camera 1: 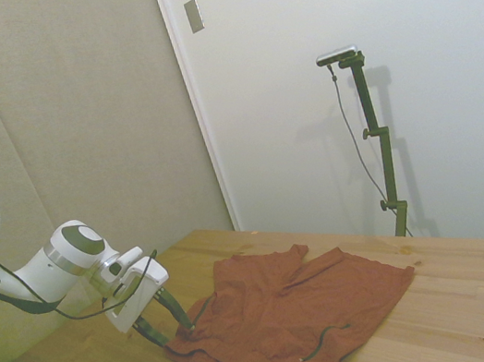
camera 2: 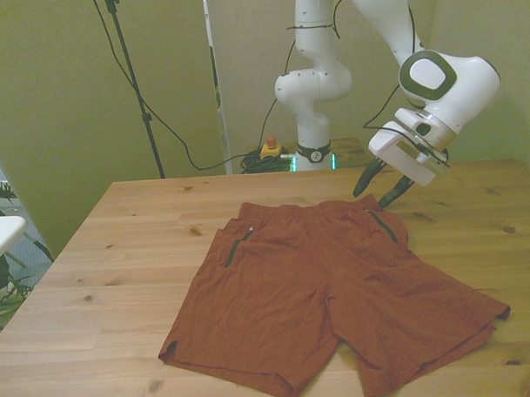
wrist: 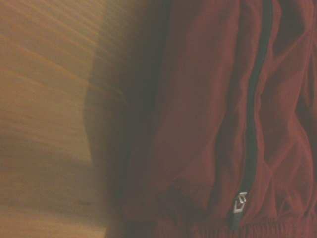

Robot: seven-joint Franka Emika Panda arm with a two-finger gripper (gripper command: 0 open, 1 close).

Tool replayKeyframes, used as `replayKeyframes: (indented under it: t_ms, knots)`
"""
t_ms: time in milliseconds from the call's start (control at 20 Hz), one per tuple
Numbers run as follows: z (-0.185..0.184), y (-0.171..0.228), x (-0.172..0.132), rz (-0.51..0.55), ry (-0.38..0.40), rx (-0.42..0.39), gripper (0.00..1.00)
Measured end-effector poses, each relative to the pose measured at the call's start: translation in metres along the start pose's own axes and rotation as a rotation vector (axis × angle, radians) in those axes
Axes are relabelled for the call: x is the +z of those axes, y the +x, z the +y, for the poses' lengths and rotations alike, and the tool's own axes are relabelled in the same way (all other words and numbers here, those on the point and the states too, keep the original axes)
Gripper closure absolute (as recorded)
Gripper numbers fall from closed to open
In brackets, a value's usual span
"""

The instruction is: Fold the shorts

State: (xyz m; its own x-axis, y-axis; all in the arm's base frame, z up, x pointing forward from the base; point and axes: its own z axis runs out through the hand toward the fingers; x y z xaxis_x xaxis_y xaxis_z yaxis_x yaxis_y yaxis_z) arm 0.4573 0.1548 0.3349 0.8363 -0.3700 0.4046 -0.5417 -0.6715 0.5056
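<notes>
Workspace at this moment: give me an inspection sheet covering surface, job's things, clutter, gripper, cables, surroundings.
Surface: wooden table, knotty planks.
Job's things: rust-red shorts spread flat, unfolded, waistband toward the far edge; dark zipper with a metal pull on a pocket.
Clutter: nothing seen on the table.
Gripper: gripper open, fingers angled down at the waistband corner on the front view's right; contact cannot be told.
Cables: black cable loops along the wrist; more cables hang behind the table.
Surroundings: plain walls, white door, red button on a yellow box by the base.
</notes>
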Motion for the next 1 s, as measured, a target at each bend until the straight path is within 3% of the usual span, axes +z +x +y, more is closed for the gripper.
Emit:
replayKeyframes:
  t_ms: [400,1000]
  knots:
    - [-0.002,-0.003,0.012,-0.019,-0.051,-0.013,1.0]
    - [-0.006,-0.007,0.011,-0.017,-0.051,-0.024,1.0]
